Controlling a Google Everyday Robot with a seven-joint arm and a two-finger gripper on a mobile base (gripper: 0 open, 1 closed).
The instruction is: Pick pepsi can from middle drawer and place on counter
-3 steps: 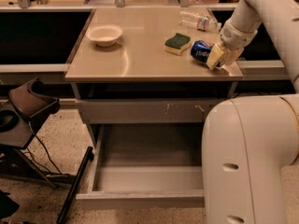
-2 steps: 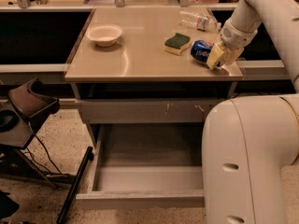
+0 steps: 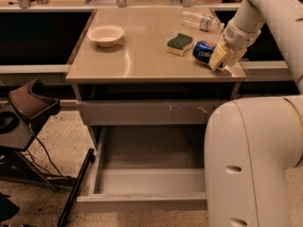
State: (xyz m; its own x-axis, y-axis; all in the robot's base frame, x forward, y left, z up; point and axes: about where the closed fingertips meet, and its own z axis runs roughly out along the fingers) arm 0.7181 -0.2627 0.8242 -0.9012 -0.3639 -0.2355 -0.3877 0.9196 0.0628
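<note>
The pepsi can (image 3: 202, 51) lies tilted on its side at the right front of the beige counter (image 3: 142, 60). My gripper (image 3: 220, 58) is at the can's right end, its pale fingers opening around it, low over the counter's right front corner. The middle drawer (image 3: 142, 201) is pulled out below. Its grey floor (image 3: 151, 150) shows nothing on it, though my white body hides its right part.
A green-and-yellow sponge (image 3: 180, 44) lies just left of the can. A clear plastic bottle (image 3: 201, 20) lies behind it, and a white bowl (image 3: 106, 34) sits at the counter's back left. A scratched grey drawer front (image 3: 156, 111) is shut. A dark stand (image 3: 33, 107) is at the left.
</note>
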